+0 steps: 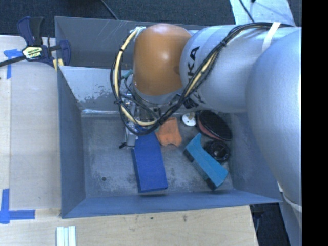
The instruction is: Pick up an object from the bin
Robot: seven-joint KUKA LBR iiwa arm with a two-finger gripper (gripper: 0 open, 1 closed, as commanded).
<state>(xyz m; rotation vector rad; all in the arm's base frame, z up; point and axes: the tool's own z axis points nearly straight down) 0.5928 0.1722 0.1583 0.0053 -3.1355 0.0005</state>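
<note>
Right now your claw [131,135] sits low in the bin [72,152], beneath the orange wrist cover [159,60], at the far end of a flat dark-blue block [150,164] lying near the middle of the bin floor. You cannot tell whether the claw is wide or narrow. Just beside that block lies an orange lump [169,133]; farther right are a light-blue block [207,162] and a black disc [215,125].
</note>
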